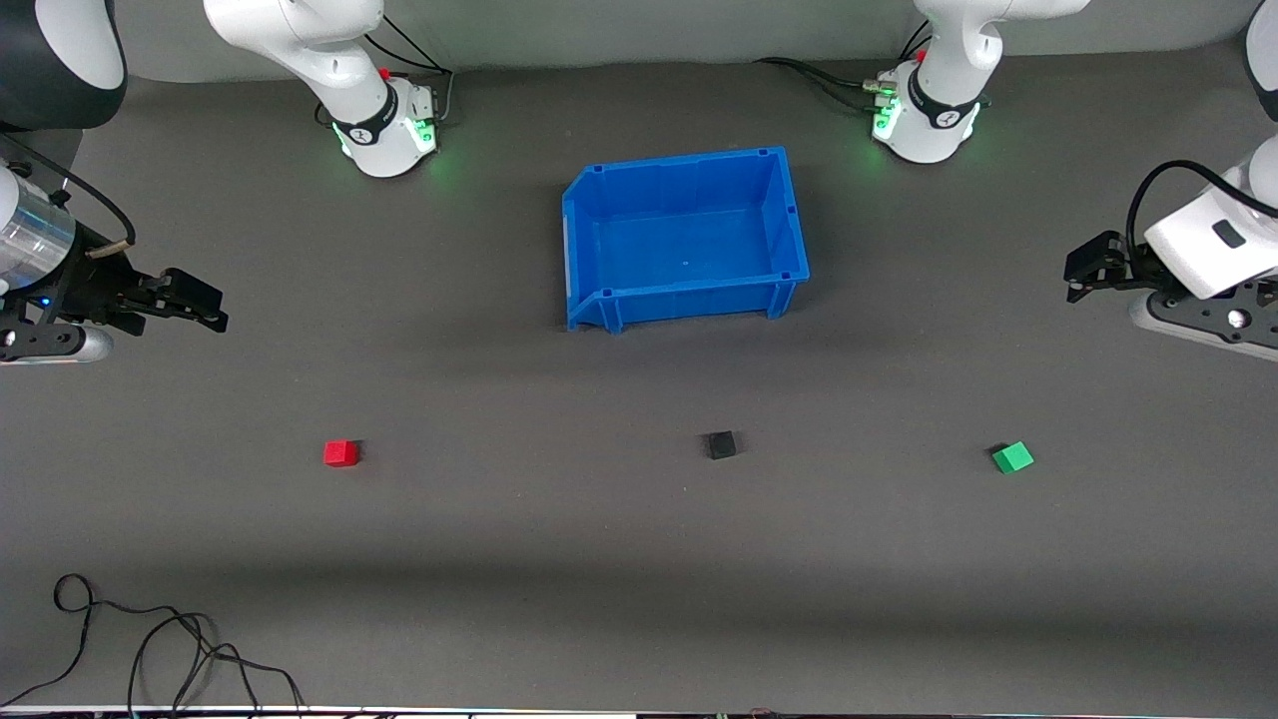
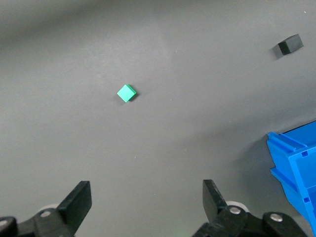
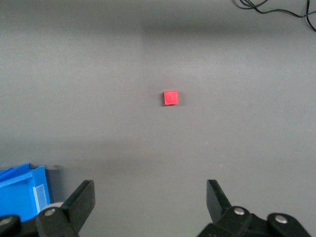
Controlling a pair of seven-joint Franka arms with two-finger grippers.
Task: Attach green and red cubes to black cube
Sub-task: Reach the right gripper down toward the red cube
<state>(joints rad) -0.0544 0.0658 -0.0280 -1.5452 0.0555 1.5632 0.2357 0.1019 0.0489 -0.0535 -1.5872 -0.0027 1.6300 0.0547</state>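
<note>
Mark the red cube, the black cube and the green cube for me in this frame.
red cube (image 1: 340,453), front view, on its top face.
black cube (image 1: 721,444), front view, on its top face.
green cube (image 1: 1013,457), front view, on its top face.

No text, label, brand name, number or sign can be read anywhere in these views. The blue bin (image 1: 685,238) carries a small pale sticker on one wall, seen in the right wrist view (image 3: 41,195), but nothing on it is legible. The robot bases show only small dark marks too fine to make out.
</note>
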